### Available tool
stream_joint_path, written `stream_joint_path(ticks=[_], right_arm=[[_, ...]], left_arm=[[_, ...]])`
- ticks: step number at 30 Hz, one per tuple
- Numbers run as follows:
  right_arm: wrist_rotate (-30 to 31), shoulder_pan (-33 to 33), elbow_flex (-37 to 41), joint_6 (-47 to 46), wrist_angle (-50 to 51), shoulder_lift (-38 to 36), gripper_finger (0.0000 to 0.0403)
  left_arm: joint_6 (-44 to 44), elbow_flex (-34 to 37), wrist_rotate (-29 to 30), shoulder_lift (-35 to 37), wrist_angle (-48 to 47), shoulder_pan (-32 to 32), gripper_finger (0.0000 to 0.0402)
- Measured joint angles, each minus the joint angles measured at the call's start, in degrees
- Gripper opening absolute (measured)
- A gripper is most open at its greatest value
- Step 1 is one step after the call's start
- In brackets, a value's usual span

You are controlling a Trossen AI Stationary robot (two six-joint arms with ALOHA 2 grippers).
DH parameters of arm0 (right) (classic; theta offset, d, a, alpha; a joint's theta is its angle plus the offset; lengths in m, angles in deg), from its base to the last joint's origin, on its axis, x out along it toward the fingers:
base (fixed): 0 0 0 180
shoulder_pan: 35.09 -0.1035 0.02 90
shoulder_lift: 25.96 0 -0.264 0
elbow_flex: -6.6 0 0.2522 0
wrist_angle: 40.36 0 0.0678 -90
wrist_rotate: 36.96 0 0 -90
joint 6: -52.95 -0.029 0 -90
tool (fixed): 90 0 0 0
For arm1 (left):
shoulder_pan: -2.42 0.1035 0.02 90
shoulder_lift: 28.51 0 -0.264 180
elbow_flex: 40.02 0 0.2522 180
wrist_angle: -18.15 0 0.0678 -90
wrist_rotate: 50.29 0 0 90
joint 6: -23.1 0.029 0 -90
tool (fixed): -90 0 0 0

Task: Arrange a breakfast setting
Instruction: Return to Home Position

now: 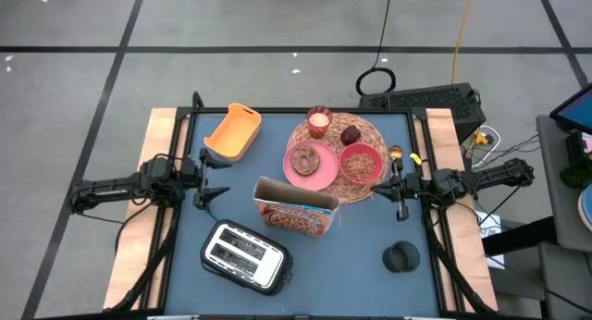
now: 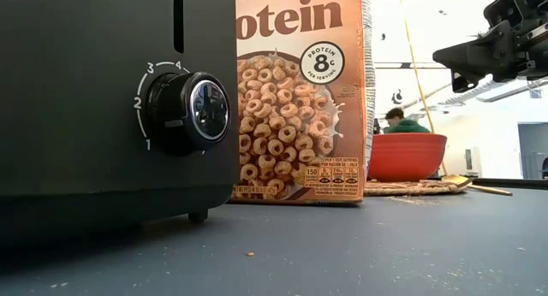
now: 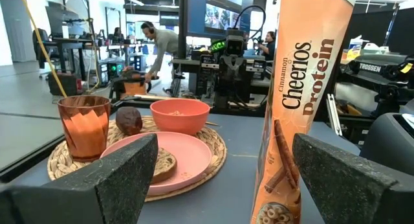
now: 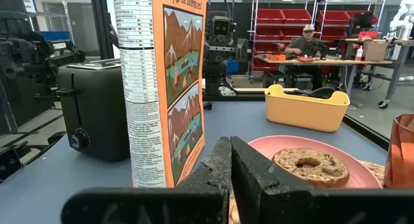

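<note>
A round woven mat [image 1: 370, 135] lies at the table's far middle. On it rest a pink plate [image 1: 319, 178] bearing a bagel [image 1: 304, 160], a red bowl [image 1: 361, 163], a glass [image 1: 319, 122] and a dark red fruit [image 1: 351, 135]. A small spoon [image 1: 396, 154] lies at the mat's right rim. The cereal box [image 1: 298, 211] stands upright on the table, near of the plate. My left gripper [image 1: 213, 178] hovers open at the table's left edge, level, with nothing between its fingers [image 3: 110, 179]. My right gripper [image 1: 387, 188] hovers shut at the right edge, its fingers [image 4: 220, 169] pointing at the box and plate.
A black toaster [image 1: 242, 257] stands near the front edge, left of the cereal box. A yellow tub [image 1: 233, 132] sits at the far left, a small black round object [image 1: 401, 257] at the near right. People work at desks in the room beyond.
</note>
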Motion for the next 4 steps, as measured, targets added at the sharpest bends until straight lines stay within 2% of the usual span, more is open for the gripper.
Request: stream_joint_path(ticks=[4], right_arm=[[0.00,0.00,-0.01,0.00,0.00,0.00,0.0000]], left_arm=[[0.00,0.00,0.00,0.00,0.00,0.00,0.0363]])
